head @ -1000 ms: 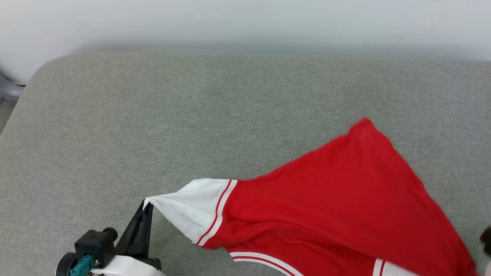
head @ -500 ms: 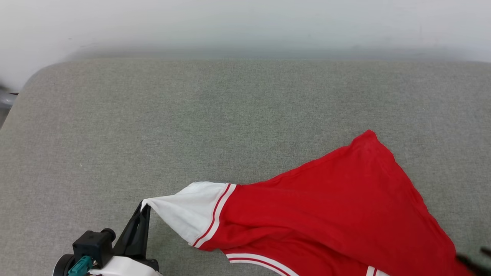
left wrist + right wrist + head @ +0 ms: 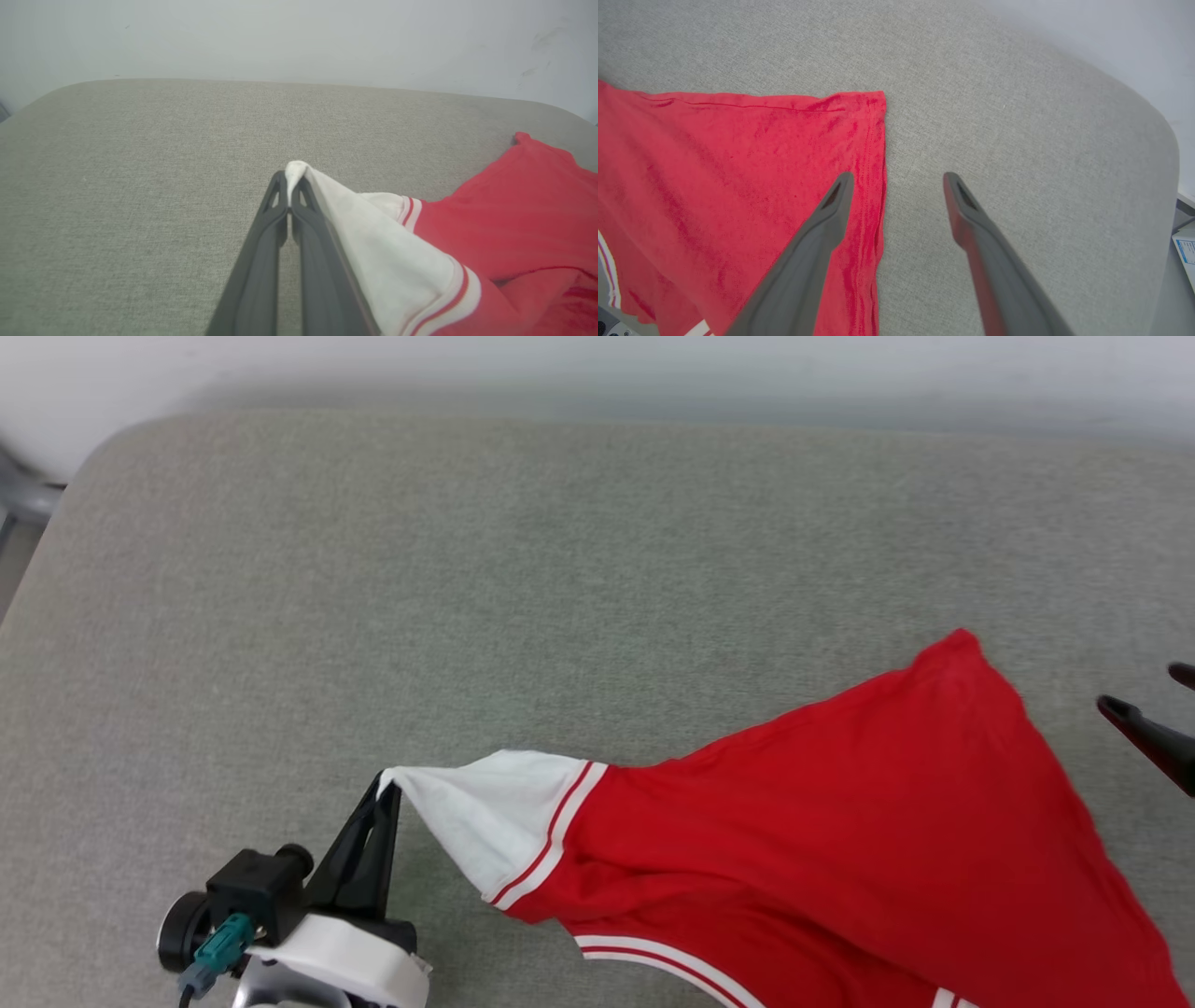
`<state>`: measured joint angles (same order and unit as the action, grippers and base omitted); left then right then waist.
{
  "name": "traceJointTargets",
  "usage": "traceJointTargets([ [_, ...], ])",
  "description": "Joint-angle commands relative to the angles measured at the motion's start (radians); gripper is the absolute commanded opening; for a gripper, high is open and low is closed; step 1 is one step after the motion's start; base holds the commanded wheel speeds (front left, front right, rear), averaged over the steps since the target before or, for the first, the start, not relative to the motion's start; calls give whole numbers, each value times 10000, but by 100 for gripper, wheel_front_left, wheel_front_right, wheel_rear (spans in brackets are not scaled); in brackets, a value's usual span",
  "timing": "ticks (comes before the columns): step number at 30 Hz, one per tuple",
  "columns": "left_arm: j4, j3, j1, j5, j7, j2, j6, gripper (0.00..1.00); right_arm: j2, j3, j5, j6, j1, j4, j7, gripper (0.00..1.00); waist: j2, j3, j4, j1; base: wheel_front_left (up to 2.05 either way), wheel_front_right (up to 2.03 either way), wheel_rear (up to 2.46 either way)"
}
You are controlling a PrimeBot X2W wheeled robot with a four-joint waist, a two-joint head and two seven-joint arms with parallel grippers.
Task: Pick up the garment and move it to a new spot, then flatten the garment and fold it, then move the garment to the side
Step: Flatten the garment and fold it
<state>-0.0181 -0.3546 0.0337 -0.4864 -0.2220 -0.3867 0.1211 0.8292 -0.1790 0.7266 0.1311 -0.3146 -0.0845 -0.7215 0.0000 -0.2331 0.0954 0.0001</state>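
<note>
Nearest, the left gripper (image 3: 385,784) pinches the white sleeve tip of the garment (image 3: 840,821), which lies spread across the near right of the cushion (image 3: 467,569). Beyond, the right gripper (image 3: 897,177) hangs splayed over the red hem, holding nothing. Flattening seems in hand; next the right gripper likely needs to grasp that hem corner and pull taut.

grey fabric surface (image 3: 467,569) with rounded corners, plain white wall (image 3: 280,37) behind
</note>
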Motion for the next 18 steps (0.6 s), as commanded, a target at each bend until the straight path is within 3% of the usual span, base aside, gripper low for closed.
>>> traceJointTargets([
  [1, 23, -46, 187, 46, -11, 48, -49, 0, -167, -216, -123, -7, -402, 109, -241, 100, 0, -249, 241, -1, 0, 0, 0],
  [9, 240, -331, 764, 171, -127, 314, -233, 0, -916, -1786, -643, -7, -2764, 1996, -2306, 100, 0, -805, 766, -1, 0, 0, 0],
  [18, 464, -506, 1328, 261, -232, 491, -457, 0, -1743, -2528, -1268, -7, -4158, 4443, -2089, 100, 0, -1469, 1224, -1, 0, 0, 0],
])
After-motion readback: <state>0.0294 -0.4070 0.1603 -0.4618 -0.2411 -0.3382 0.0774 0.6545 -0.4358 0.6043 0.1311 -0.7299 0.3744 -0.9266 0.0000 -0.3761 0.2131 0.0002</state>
